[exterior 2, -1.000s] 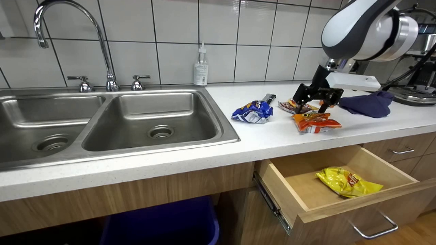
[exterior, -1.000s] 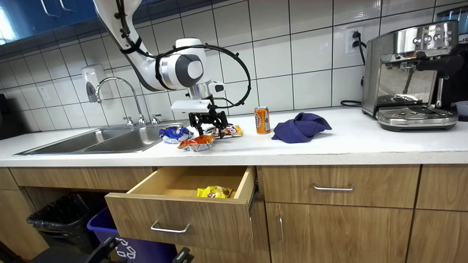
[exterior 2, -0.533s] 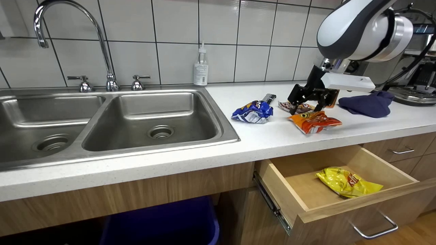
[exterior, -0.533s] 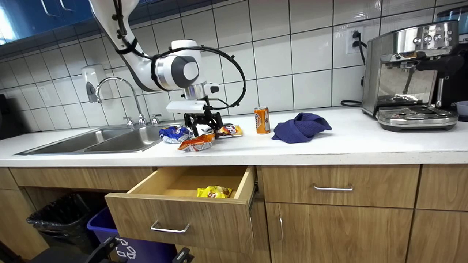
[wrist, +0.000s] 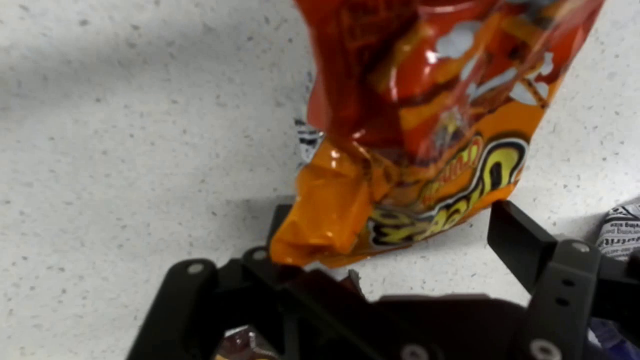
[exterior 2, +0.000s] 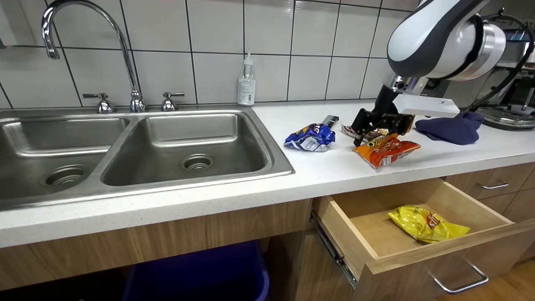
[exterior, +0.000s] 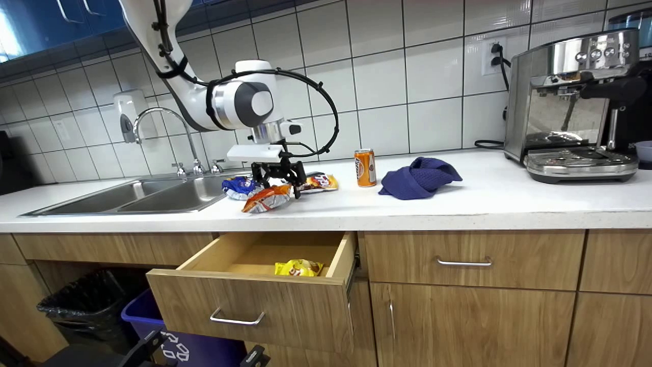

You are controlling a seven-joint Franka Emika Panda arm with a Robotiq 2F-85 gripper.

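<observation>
In the wrist view my fingers (wrist: 522,245) stood wide apart across the bottom of the frame, clamped on nothing. What worried me was the crumpled corner of the orange bag (wrist: 425,130), draped over the finger at lower left: closing from there could, I judged, catch only folded wrapper or shove the bag askew, and its glossy skin might slip loose. The bag lay on the counter (wrist: 125,175), filling the upper middle, its lettered end reaching down between the fingers. At right its edge ran up to the other fingertip; I couldn't tell whether they touched. Just beyond, a brown packet (wrist: 247,345) showed at the bottom, left of centre, close enough that I thought a low fingertip might snag it. Farther off, in an exterior view, the blue bag (exterior 2: 311,138) lay right of centre, apart from the orange one, and a yellow bag (exterior 2: 428,223) sat in the open drawer (exterior 2: 401,282) at lower right.
</observation>
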